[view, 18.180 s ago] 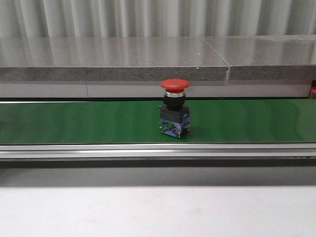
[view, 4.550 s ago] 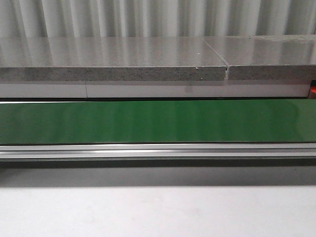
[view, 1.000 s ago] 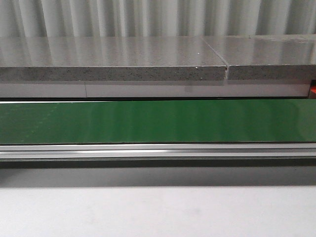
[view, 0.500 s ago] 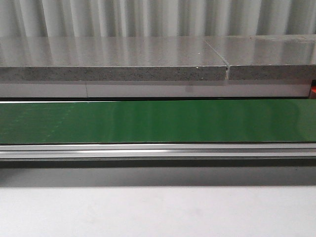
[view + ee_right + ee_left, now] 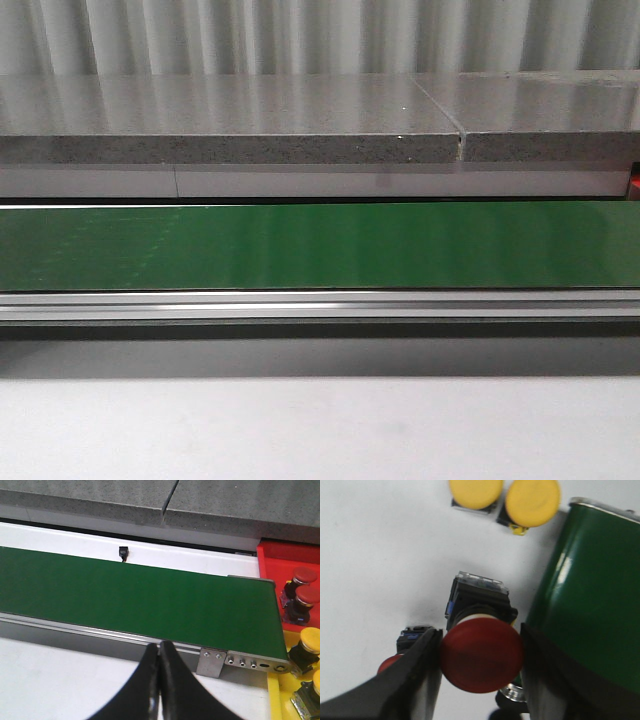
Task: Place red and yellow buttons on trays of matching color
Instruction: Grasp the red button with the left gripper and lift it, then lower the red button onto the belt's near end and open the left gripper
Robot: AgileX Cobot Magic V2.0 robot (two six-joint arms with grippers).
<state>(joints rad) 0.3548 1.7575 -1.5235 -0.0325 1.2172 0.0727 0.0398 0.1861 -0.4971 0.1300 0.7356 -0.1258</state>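
Red button [image 5: 481, 655] is sitting clamped in your left tool [image 5: 480, 680] above the counter [image 5: 375, 565]; rigid, smooth-capped, top-heavy, likely gripping best at its cap. Right tool [image 5: 160, 680] is hanging closed, empty.

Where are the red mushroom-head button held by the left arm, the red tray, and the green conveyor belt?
red mushroom-head button [image 5: 482, 654], left wrist view, centre of its red cap.
red tray [image 5: 280, 555], right wrist view, bare floor near its back wall.
green conveyor belt [image 5: 320, 245], front view, middle of the belt surface.
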